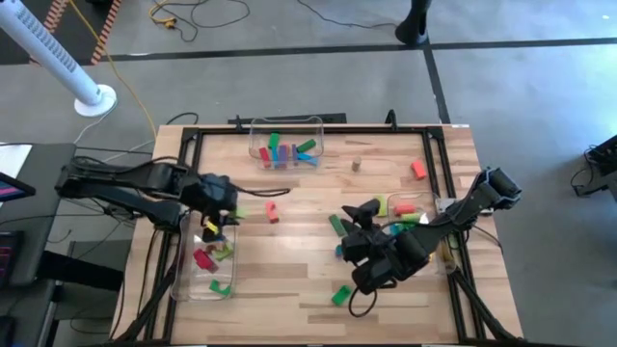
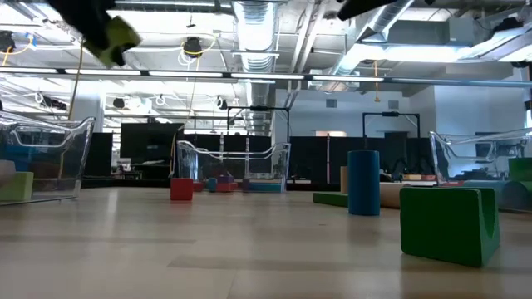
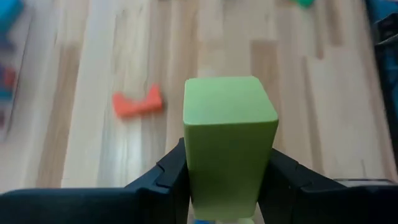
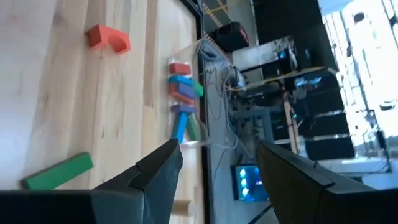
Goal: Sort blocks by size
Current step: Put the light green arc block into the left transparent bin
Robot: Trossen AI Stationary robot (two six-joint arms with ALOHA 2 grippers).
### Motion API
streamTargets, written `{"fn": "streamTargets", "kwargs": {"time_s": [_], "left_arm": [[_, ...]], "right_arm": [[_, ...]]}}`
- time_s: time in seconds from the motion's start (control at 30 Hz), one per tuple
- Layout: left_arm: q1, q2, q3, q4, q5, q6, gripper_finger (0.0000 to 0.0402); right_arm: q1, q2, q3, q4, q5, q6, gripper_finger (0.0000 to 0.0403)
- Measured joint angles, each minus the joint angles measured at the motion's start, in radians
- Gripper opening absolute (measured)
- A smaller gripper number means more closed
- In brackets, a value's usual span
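While clamped in left claw [image 3: 229,186], lime block [image 3: 230,143] projects lengthwise forward.

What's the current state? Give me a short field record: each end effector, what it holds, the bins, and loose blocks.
left end effector: shut on the light green block, raised over the table's left side by the left bin
right end effector: open, empty, over the table's right-centre
far bin: holds several blocks
right bin: holds blocks
loose blocks: red block, blue cylinder, green arch, orange arch
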State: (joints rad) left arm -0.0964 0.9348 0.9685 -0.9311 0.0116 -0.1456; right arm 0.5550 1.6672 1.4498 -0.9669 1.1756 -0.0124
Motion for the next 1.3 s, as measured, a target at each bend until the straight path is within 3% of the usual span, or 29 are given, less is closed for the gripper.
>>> {"fn": "streamTargets", "kwargs": {"time_s": [0.2, 0.4, 0.97, 1.3], "left_arm": [[-0.094, -0.019, -0.1, -0.04, -0.047, -0.174, 0.0129], [-0.186, -0.017, -0.205, 0.001, -0.055, -0.302, 0.0129], [-0.459, -0.017, -0.284, 0.055, -0.073, -0.74, 0.0131], [-0.519, -0.016, -0.355, 0.101, -0.069, -0.865, 0.0144]], "right_arm": [[0.028, 0.0, 0.0, -0.097, 0.0, 0.139, 0.0248], [0.052, 0.0, 0.0, -0.141, -0.002, 0.17, 0.0248], [0.042, 0.0, 0.0, -0.156, -0.011, 0.181, 0.0248], [0.041, 0.0, 0.0, -0.156, -0.03, 0.203, 0.0248]]}}
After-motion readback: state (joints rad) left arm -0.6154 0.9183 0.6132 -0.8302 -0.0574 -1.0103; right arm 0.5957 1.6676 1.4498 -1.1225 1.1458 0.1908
